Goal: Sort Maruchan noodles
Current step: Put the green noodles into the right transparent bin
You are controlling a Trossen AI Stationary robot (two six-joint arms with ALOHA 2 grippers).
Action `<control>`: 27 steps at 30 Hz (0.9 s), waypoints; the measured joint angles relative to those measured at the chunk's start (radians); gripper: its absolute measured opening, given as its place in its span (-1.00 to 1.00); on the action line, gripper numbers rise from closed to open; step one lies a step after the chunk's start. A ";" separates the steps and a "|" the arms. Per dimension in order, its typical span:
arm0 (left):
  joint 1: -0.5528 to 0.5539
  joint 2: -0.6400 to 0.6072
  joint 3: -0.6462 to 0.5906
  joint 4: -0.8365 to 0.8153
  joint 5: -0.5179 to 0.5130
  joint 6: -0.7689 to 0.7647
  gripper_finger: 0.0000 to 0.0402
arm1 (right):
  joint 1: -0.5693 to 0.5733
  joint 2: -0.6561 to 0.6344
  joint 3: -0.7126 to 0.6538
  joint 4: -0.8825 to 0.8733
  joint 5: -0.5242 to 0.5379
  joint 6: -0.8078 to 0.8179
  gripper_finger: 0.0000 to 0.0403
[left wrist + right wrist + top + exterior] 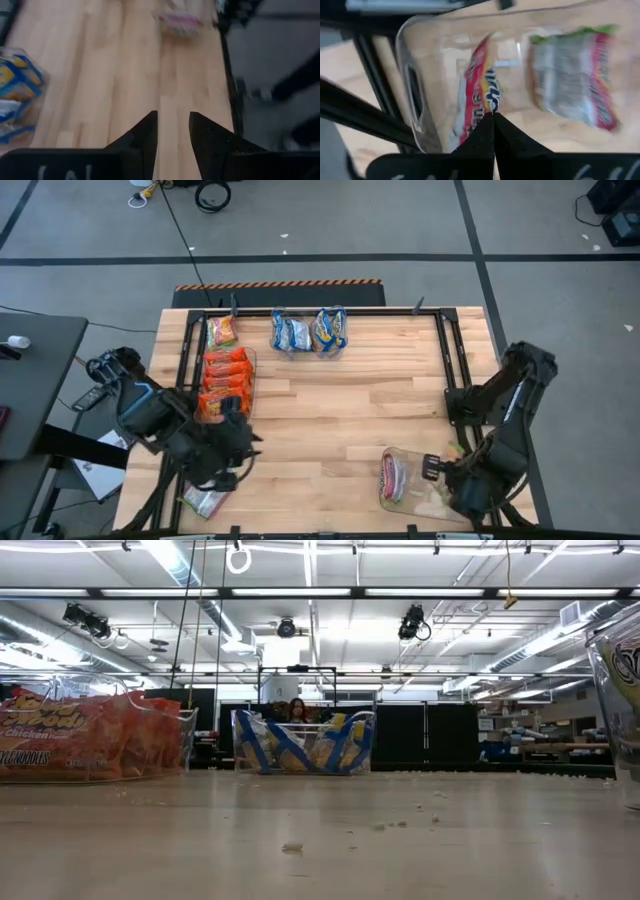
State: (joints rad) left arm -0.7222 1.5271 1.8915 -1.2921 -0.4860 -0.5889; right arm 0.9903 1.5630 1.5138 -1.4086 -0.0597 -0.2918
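Note:
Orange-red packets (225, 380) fill a clear tray at the left. Blue-and-yellow packets (310, 332) stand in a clear tray at the far middle. A yellow-green and pink packet (222, 332) lies at the far left. A silver-white and red packet (475, 100) stands on edge in a clear tray (400, 452) at the near right, beside a green-and-pink edged packet (570, 80). My left gripper (173, 125) is open and empty above the bare table at the near left. My right gripper (492, 117) is shut at the near-right tray's handle end. My right gripper's shut fingertips (487, 125) show in front of the silver-white and red packet's edge (489, 102) in the right wrist view. I cannot tell whether they touch it.
A black frame (445, 360) runs along the table's left, far and right sides. One more packet (205, 502) lies at the near left corner, under my left arm. The middle of the table (340, 410) is bare wood. A person (297, 708) shows far behind the table.

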 joint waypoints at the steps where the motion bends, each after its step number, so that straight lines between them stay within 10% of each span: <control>1: 0.016 0.005 0.000 0.022 -0.020 -0.001 -0.42 | 0.014 -0.027 -0.066 0.049 -0.004 -0.025 -0.99; 13: 0.113 0.068 -0.001 0.185 -0.051 -0.001 -0.42 | 0.059 -0.134 -0.407 0.501 0.010 -0.237 -0.99; 27: 0.126 0.072 -0.001 0.187 -0.041 -0.001 -0.42 | 0.041 -0.108 -0.411 0.466 -0.298 -0.035 -0.99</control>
State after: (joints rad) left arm -0.5964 1.5990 1.8908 -1.1049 -0.5266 -0.5900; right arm 1.0313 1.4545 1.1030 -0.9428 -0.3581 -0.3264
